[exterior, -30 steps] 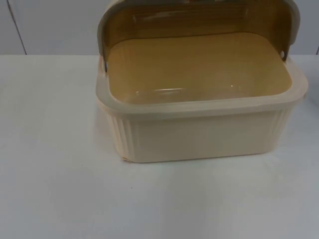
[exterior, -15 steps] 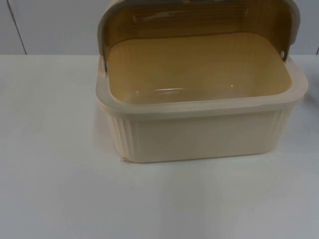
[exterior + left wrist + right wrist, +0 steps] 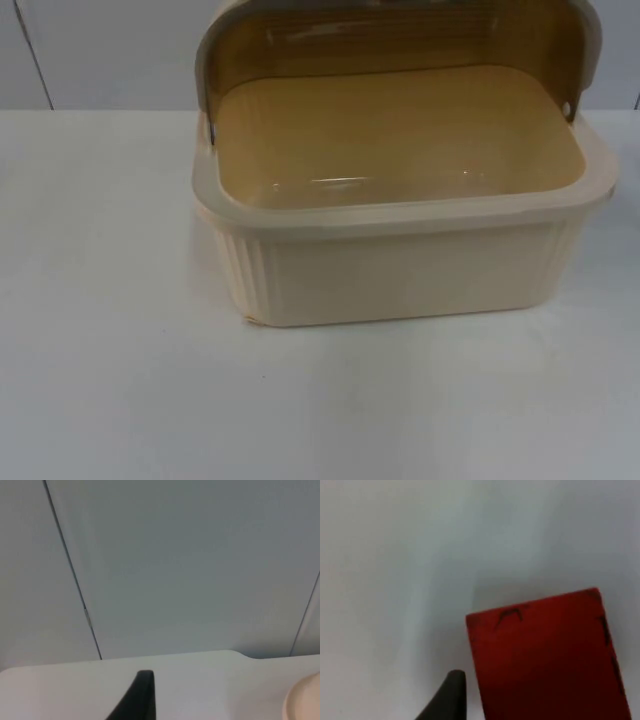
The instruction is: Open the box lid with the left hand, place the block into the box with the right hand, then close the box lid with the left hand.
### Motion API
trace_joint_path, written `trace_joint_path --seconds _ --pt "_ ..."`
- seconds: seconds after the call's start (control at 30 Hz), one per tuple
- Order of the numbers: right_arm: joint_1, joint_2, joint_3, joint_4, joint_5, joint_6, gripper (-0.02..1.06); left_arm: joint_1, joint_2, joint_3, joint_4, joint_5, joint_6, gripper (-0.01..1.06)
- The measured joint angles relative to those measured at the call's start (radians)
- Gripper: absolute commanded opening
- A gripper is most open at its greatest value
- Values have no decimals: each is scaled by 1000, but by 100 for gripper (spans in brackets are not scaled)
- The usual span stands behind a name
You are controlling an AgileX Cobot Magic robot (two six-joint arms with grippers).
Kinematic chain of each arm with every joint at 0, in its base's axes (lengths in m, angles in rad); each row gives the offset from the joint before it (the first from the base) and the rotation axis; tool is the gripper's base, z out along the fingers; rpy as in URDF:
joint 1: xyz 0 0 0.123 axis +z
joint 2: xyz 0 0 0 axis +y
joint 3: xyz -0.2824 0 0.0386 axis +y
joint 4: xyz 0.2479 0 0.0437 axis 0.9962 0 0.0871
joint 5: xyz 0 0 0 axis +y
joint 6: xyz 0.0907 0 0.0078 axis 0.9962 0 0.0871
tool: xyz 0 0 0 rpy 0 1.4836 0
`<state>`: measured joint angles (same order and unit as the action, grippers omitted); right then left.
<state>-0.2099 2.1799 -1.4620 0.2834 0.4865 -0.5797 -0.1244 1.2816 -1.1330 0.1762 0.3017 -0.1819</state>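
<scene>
On the white table (image 3: 110,340) stands a cream ribbed box (image 3: 400,270) with a yellowish inside, its lid (image 3: 400,35) swung up and back toward the grey partition wall (image 3: 190,565). From the left wrist view, the left gripper (image 3: 142,700) hangs over the table near the wall with the box's rounded cream edge off to one side; a single black fingertip shows, so whether its jaws are spread or pressed together cannot be told. Over by the right gripper (image 3: 451,700), a red block (image 3: 545,660) lies on the table just beside its one visible fingertip, and those jaws are not gripping the block, though I cannot tell how they stand.
</scene>
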Motion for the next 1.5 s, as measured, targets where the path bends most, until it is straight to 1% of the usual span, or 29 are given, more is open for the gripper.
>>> trace_joint_path --seconds 0.1,0.13,0.2,0.27,0.3,0.33,0.37,0.4,0.47,0.53,0.57,0.6,0.63,0.73,0.9,0.93,1.1,1.13,1.23,1.3,1.33,1.4,1.43,1.5 --pt "-1 8 -3 126 0 -120 101 0 0 0 0 -2 0 104" --pt "-1 8 -3 126 0 -120 101 0 0 0 0 -2 0 104" --pt "-1 22 -3 182 -4 -175 101 0 0 0 0 -2 0 104" --pt "-1 39 -3 203 -4 -201 99 0 0 0 0 -2 0 104" --pt "-1 44 -3 204 -7 -206 95 0 0 0 0 -2 0 104" --pt "-1 44 -3 204 -7 -206 87 0 0 0 0 -2 0 104" --pt "0 50 -3 206 -8 -210 87 0 0 0 0 -2 0 104" --pt "0 54 -3 206 -10 -219 75 0 0 0 0 -2 0 104" --pt "0 56 -3 208 -27 -228 47 0 0 0 0 -2 0 104" --pt "0 56 -3 214 -31 -228 14 0 0 0 0 -2 0 104" --pt "0 56 -5 216 -37 -228 14 0 0 0 0 -2 0 104" --pt "0 56 -5 216 -37 -226 2 0 0 0 0 -2 0 104" --pt "0 56 -5 216 -34 -216 0 0 0 0 0 -2 0 104" --pt "0 50 -5 216 -16 -197 2 0 0 0 0 -2 0 104" --pt "0 -27 -5 220 67 -182 2 0 0 0 2 -2 0 104" --pt "0 -27 -5 220 67 -182 2 0 0 0 2 -2 0 104" --pt "0 -203 -5 288 128 -143 2 0 0 0 15 -4 0 104" --pt "0 -203 -5 288 128 -143 2 0 0 0 15 -4 0 104" --pt "8 -332 -5 314 148 -130 2 0 0 0 21 -6 0 104" --pt "28 -425 -5 314 152 -128 2 0 0 0 26 -6 0 104" --pt "28 -425 -5 314 152 -128 2 0 0 0 26 -6 0 104" --pt "59 -528 -5 314 153 -128 2 0 0 0 29 -8 0 104" --pt "94 -596 -5 314 152 -128 2 0 0 0 29 -9 0 104" --pt "131 -669 -5 314 152 -128 2 0 0 0 29 -11 0 104"
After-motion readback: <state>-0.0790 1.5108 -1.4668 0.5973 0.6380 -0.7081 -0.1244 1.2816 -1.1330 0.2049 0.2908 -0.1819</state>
